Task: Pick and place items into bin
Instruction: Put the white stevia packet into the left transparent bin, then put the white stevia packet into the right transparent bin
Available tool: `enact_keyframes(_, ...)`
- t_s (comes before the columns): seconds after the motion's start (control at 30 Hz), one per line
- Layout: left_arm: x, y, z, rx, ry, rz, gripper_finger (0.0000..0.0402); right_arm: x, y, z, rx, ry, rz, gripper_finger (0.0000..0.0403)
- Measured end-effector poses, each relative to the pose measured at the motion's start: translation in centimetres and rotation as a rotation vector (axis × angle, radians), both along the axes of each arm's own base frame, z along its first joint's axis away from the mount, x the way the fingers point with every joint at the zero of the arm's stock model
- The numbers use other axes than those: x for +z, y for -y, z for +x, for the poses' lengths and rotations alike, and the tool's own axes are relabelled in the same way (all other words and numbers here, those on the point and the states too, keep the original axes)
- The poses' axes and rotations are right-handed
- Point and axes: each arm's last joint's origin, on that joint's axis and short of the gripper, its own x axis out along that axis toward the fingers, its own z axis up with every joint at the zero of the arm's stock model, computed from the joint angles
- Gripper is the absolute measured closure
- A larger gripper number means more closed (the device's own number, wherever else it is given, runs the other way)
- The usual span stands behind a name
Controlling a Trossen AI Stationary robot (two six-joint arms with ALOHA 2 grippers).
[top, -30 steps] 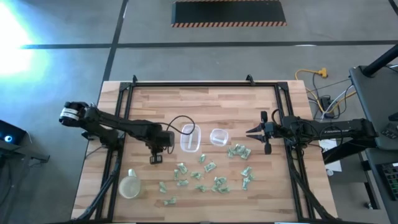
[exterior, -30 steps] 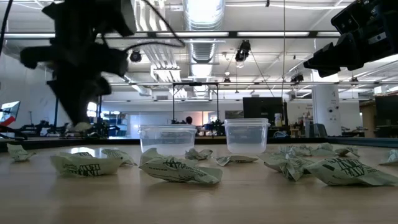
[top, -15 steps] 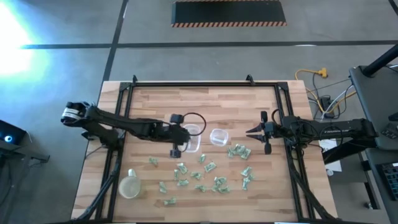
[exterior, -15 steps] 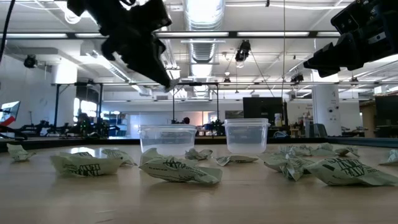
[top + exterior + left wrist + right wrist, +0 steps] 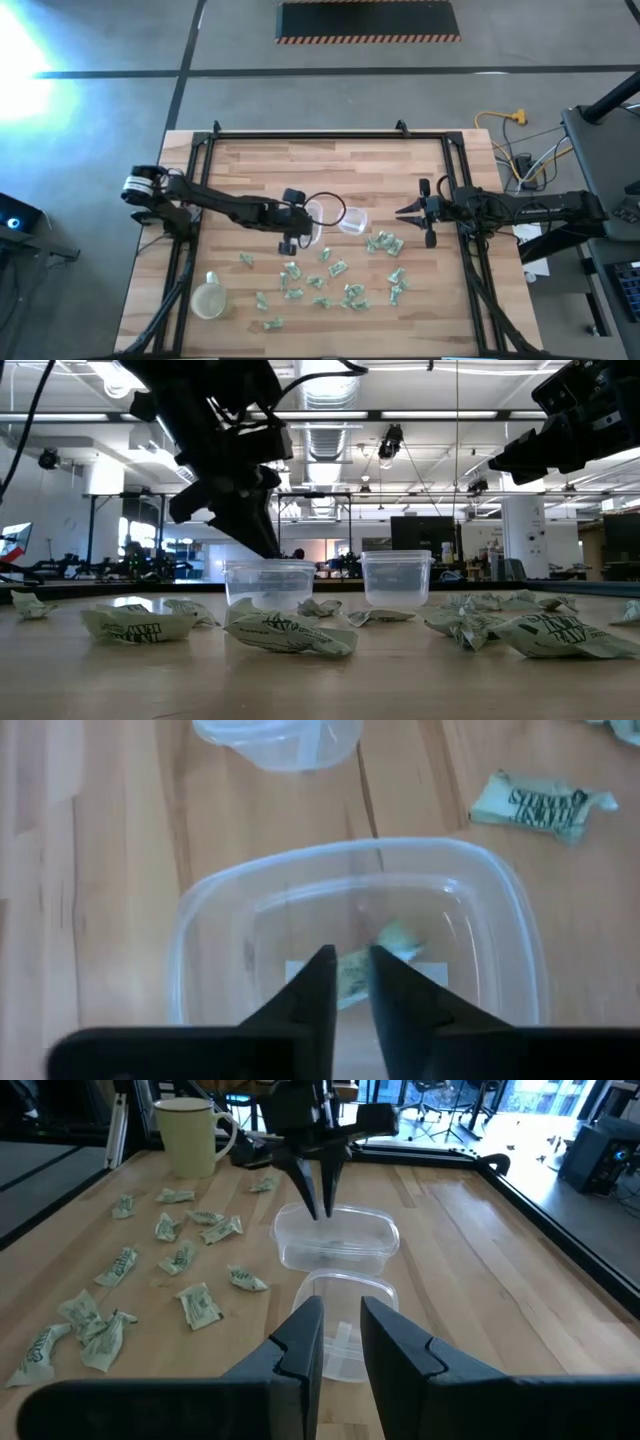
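Observation:
Many small pale-green and white wrapped items [image 5: 330,280] lie scattered on the near half of the wooden table [image 5: 250,170]; they also show in the low view [image 5: 290,632]. Two clear bins stand mid-table, a larger one [image 5: 314,228] and a smaller one [image 5: 352,220]. My left gripper [image 5: 350,982] hangs over the larger bin [image 5: 500,970], pointing steeply down, its fingers a narrow gap apart. One item [image 5: 392,940] lies inside that bin just past the fingertips; no touch shows. My right gripper [image 5: 408,213] waits at the right, raised, its fingers slightly apart and holding nothing.
A pale mug [image 5: 208,298] stands near the front left corner of the table. A black frame [image 5: 300,137] runs along the table's far edge and both sides. The far half of the table is bare wood.
My left gripper has swung from the left-middle of the table toward the right, tipping and rolling on the way, and now hangs over the larger bin. A wrapped item shows on the table where the gripper stood before. My right arm has kept still.

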Motion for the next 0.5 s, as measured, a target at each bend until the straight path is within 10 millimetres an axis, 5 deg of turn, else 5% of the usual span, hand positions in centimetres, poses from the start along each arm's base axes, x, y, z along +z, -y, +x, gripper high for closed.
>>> enact_keyframes(0.23, 1.7, 0.0, 0.0, 0.003, 0.056, -0.004, 0.0285, -0.1, -0.3, 0.0, 0.069, -0.016, 0.064, 0.0342)
enact_keyframes(0.5, 3.0, 0.0, -0.9, 0.045, 0.114, -0.045, 0.0276, -1.7, -1.6, 1.0, 0.159, -0.165, 0.065, 0.0342)
